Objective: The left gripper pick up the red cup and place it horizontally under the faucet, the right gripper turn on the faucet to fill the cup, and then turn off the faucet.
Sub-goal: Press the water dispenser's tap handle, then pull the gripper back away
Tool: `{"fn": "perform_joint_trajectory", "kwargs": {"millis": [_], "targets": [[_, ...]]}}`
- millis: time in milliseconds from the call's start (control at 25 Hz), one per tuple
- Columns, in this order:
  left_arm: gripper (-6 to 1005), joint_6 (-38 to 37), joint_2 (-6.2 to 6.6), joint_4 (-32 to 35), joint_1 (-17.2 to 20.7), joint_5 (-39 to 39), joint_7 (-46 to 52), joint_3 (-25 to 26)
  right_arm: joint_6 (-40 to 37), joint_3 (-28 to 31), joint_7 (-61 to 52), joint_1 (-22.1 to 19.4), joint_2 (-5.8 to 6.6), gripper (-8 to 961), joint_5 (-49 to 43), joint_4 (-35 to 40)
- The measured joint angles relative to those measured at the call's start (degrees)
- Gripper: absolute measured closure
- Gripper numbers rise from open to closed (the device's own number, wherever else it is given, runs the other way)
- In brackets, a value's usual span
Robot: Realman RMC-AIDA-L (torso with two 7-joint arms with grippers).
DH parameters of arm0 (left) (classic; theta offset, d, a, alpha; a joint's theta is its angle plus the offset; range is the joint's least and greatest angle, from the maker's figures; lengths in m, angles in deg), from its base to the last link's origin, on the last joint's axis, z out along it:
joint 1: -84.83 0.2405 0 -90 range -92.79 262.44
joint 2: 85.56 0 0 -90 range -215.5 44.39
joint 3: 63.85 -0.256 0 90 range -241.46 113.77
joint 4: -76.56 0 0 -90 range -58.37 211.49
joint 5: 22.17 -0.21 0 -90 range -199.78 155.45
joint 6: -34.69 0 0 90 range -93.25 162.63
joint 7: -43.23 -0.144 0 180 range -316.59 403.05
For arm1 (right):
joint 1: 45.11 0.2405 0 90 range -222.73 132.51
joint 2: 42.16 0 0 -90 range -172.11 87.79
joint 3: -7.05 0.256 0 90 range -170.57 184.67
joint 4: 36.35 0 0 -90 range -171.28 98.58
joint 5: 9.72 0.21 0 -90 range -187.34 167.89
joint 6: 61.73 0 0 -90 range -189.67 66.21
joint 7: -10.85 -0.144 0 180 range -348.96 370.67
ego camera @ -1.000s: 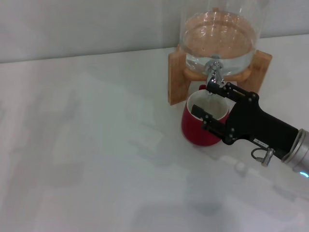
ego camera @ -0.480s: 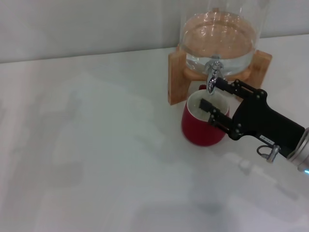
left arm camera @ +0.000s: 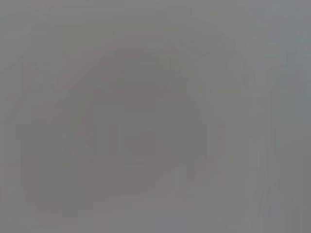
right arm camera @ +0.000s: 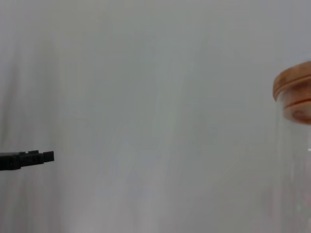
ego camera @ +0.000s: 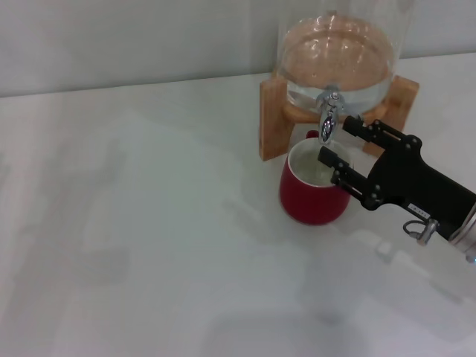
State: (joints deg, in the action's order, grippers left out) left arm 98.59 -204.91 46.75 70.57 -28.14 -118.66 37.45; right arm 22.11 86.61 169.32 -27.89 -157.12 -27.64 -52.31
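**A:** Where's your red cup (ego camera: 314, 195)?

**B:** You'll find it right of centre in the head view, standing upright on the white bench (ego camera: 149, 245), mouth up, cream inside showing. It sits just in front of the wooden stand (ego camera: 272, 119), with the faucet (ego camera: 328, 119) directly above its opening. The spout hangs over the far part of the rim.

**A:** And the right claw (ego camera: 338, 141)?

**B:** It reaches in from the lower right of the frame, all black, with its small white label visible on the body. Its two flat fingers are spread apart. The upper finger (ego camera: 357, 128) points at the faucet, its tip just beside the spout on the right. The lower finger (ego camera: 335, 163) lies over the right side of the cup's mouth. You can't tell from here whether either finger touches anything.

**A:** What does your right wrist view give you?

**B:** Only a black fingertip at the left edge, a pale wall, and at the right edge the clear glass jar (right arm camera: 296, 160) with its wooden lid (right arm camera: 294, 92).

**A:** The left claw?

**B:** You won't see it. The head view doesn't hold it, and the left wrist view is a flat grey blur.

**A:** The jar in the head view?

**B:** Upper right of the frame, seated in the stand, with water in it.
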Motion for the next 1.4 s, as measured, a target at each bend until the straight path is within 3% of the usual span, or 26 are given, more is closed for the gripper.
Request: {"fn": "perform_joint_trajectory", "kwargs": {"millis": [1400], "targets": [[115,-0.36,0.09,0.28,-0.78,-0.09,0.00,0.12,0.36,3.49,0.09,-1.35,0.18,350,0.08,0.21]]}}
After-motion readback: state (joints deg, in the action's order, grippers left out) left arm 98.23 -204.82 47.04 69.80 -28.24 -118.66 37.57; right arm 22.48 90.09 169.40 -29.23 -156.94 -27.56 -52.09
